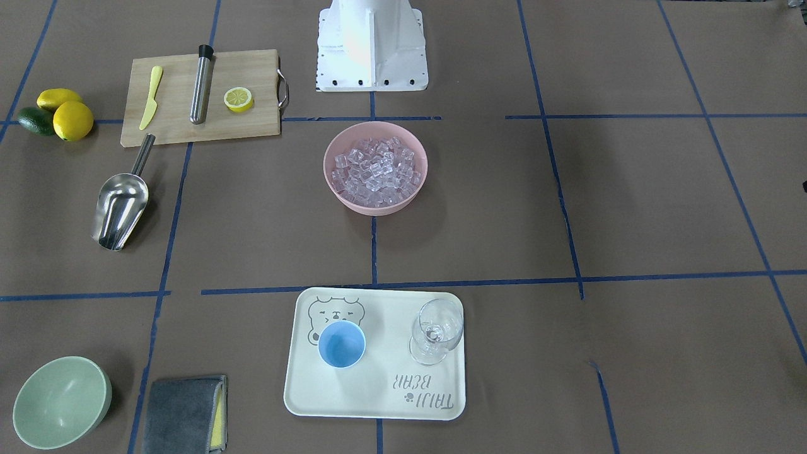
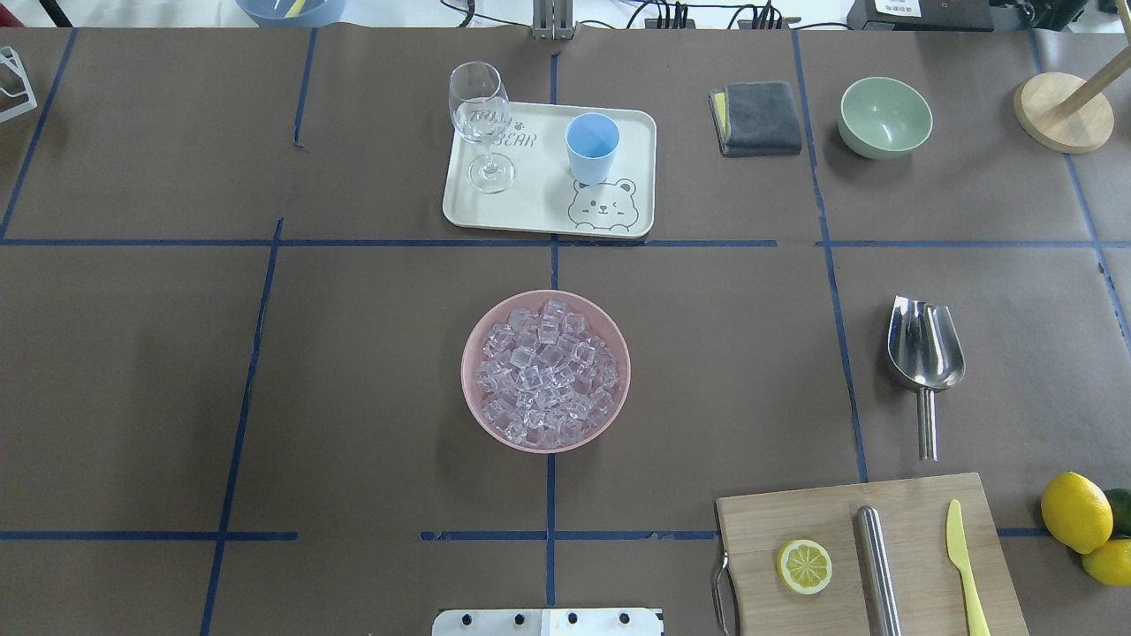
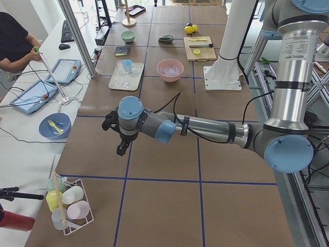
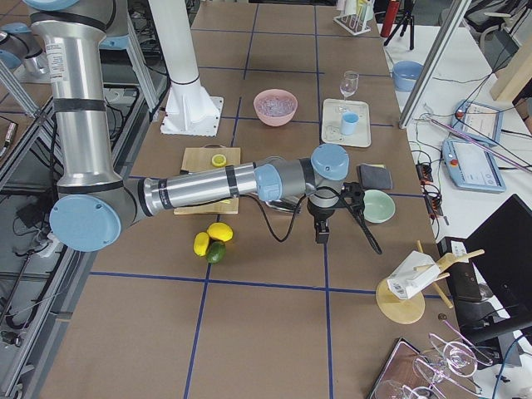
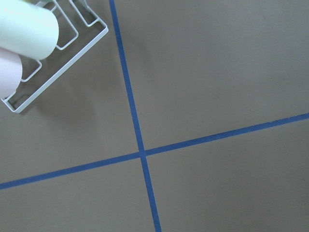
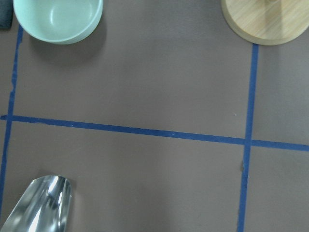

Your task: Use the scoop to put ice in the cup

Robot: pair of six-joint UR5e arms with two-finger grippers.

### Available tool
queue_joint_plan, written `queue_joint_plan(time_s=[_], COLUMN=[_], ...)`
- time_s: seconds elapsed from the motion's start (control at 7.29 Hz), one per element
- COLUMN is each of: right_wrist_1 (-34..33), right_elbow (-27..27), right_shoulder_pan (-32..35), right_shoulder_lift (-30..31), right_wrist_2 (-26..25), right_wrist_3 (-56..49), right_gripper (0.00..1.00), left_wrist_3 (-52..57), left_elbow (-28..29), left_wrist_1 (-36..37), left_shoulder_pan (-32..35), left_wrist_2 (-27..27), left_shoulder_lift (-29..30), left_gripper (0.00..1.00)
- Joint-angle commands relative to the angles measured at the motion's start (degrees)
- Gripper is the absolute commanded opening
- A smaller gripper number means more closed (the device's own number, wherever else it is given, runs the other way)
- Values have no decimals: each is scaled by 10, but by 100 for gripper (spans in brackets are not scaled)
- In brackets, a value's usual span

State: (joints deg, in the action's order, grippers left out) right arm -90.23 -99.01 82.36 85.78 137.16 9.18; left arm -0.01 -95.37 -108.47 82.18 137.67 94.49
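One steel scoop lying free, a bowlful of ice to shift
The scoop [image 2: 925, 353] lies just beside the cutting board [image 2: 919, 521], well apart from the pink bowl [image 2: 471, 353] of ice [image 2: 546, 375] and from the light-blue cup [image 2: 590, 146] on the tray [image 2: 539, 212]. It looks rigid, light and slick, so it is best pinched across its tubular handle [image 2: 926, 428]. Both the left gripper [image 3: 121, 149] and the right gripper [image 4: 322, 237] are parted

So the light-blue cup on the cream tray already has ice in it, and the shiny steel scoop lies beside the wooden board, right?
No. The small round light-blue cup on the cream tray is empty, as the front-facing view shows; the clear ice cubes sit in the pink bowl. The shiny steel scoop does lie beside the wooden cutting board.
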Motion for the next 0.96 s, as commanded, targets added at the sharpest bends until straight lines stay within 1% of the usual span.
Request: queue_joint_plan(time_s=[0.0,0.14,0.27,0.41,0.55,0.69,0.82], right_wrist_1=[2,2,3,15,20,43,52], right_elbow=[-20,-41,-47,-62,-79,-99,-104], right_shoulder_pan=[-40,-68,-97,-129,-158,-185,-206], right_shoulder_lift=[-5,-6,-12,-12,-11,-11,-11], right_wrist_2=[13,7,6,-12,-18,-38,-41], right_wrist_3=[34,101,167,187,277,336,378], right_gripper=[100,100,100,100,100,100,100], left_wrist_3=[5,4,2,4,7,24,26], left_elbow=[-25,-31,-18,-13,0,15,16], left_wrist_1=[-24,-98,-187,-227,-261,-317,-331], left_shoulder_pan=[-93,-118,-143,-199,-248,-283,-305], left_wrist_2=[-2,1,1,-2,-4,-4,-4], left_shoulder_lift=[34,40,41,48,72,91,100], left_gripper=[100,100,100,100,100,100,100])
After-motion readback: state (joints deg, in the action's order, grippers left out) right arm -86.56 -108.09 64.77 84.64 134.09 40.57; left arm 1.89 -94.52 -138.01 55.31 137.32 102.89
